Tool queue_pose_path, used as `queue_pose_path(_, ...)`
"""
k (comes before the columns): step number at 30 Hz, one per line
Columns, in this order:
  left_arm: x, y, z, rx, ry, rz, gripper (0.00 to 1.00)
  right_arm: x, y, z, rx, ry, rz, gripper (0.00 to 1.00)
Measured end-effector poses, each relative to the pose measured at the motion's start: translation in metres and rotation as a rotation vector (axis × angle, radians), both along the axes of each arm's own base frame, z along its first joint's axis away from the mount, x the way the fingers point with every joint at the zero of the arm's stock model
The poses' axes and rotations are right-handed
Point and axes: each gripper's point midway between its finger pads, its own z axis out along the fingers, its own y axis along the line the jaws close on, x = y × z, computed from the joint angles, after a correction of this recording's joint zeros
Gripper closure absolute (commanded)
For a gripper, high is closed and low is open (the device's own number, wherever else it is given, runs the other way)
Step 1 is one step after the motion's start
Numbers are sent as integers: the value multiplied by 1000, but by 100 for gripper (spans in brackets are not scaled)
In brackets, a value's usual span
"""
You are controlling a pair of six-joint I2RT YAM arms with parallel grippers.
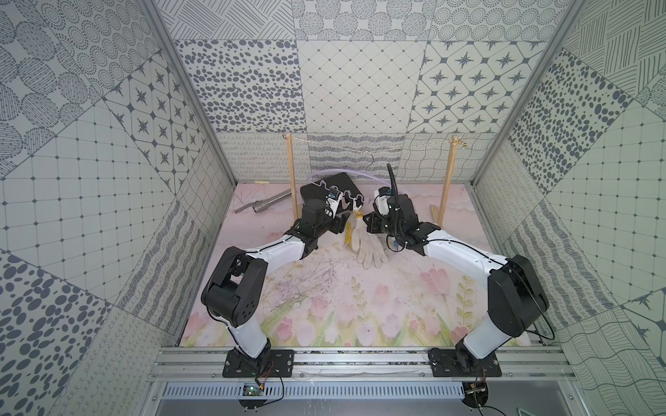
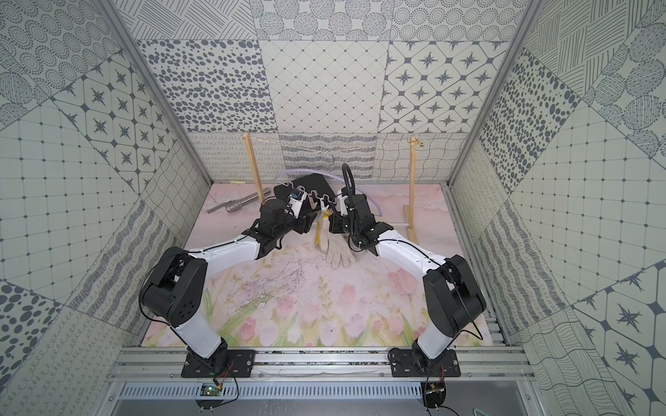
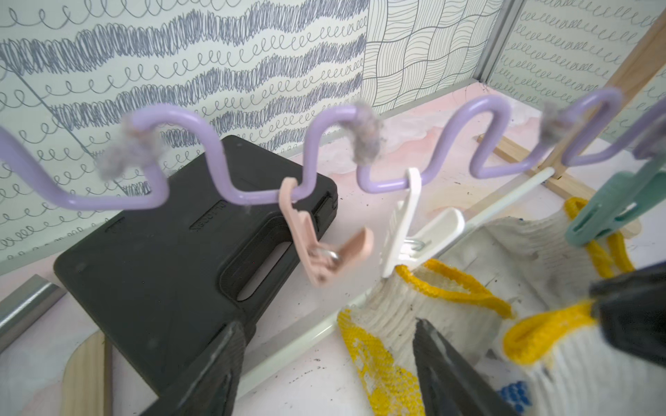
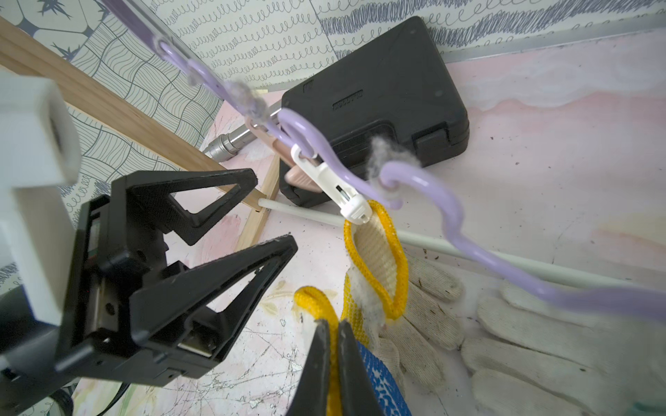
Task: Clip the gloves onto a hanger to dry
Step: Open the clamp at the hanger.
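Top views: the table (image 1: 324, 306) is walled on three sides with a rail along its front edge. The front half lies bare, with wide room there. All the work crowds the back edge. Two wooden posts (image 1: 291, 173) stand near the back corners with one string between them, and the hanger (image 1: 312, 177) hangs by its hook from that string. One black case (image 1: 342, 180) lies behind it, and one metal tube (image 1: 263, 203) lies toward the back left corner. The gloves (image 1: 369, 248) trail from under the hanger toward the table's middle. The left gripper (image 1: 342, 220) and right gripper (image 1: 368, 220) close in from either side with little room between them. Left wrist view: the hanger's wavy bar carries three clips. The pink clip (image 3: 317, 248) dangles free and the white clip (image 3: 407, 230) bites a yellow-edged cuff. The green clip (image 3: 605, 216) sits against a second cuff, but I cannot tell whether it grips. The left gripper's fingers (image 3: 223, 360) stand far apart. Right wrist view: the left gripper (image 4: 274, 208) is spread wide with nothing in it. It is near the clipped cuff but apart from it. The right gripper (image 4: 334, 324) is pinched tight on the yellow cuff of the blue-dotted glove (image 4: 382, 378). I count three gloves: one hung from the white clip, the dotted one in the right gripper, and a plain one (image 4: 540, 342) with its fingers on the table. One white rod (image 4: 468, 252) lies on the table under the bar.
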Motion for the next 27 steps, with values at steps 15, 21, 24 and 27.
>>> queue_pose_path(15, 4, 2, -29, 49, -136, 25, 12, 1, -2, 1, 6, 1, 6, 100)
queue_pose_path(21, 17, 4, -25, 38, -224, 78, 12, 2, -3, 1, 9, 2, 7, 100)
queue_pose_path(24, 24, 5, -21, 29, -268, 104, 10, 3, -3, 2, 14, 1, 6, 100)
queue_pose_path(27, 32, 5, -15, 22, -308, 125, 8, 3, -3, 3, 20, -2, 8, 100)
